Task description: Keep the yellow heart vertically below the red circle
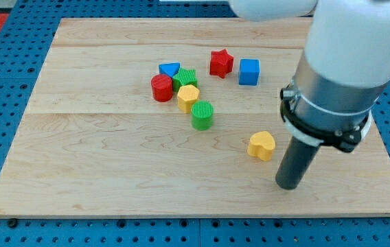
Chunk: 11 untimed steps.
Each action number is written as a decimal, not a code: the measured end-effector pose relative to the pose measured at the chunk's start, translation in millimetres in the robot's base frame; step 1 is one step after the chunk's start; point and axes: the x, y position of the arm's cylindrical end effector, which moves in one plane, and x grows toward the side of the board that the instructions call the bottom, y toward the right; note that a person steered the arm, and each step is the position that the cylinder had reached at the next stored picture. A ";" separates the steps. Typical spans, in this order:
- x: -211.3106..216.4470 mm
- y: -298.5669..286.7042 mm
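Note:
The yellow heart (261,145) lies on the wooden board (99,158), right of centre. The red circle (161,88) stands up and to the left, in a tight cluster with other blocks. My tip (288,184) rests on the board just below and right of the yellow heart, a small gap apart from it. The heart is well to the right of the red circle and lower in the view.
Next to the red circle sit a blue triangle (169,68), a green block (185,78), a yellow hexagon (188,98) and a green cylinder (202,114). A red star (221,63) and a blue cube (249,71) lie further right. The arm's bulky body (346,62) overhangs the board's right side.

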 end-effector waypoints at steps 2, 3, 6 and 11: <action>-38.7 -13.1; -33.8 -72.5; -53.0 -22.3; -74.8 -109.8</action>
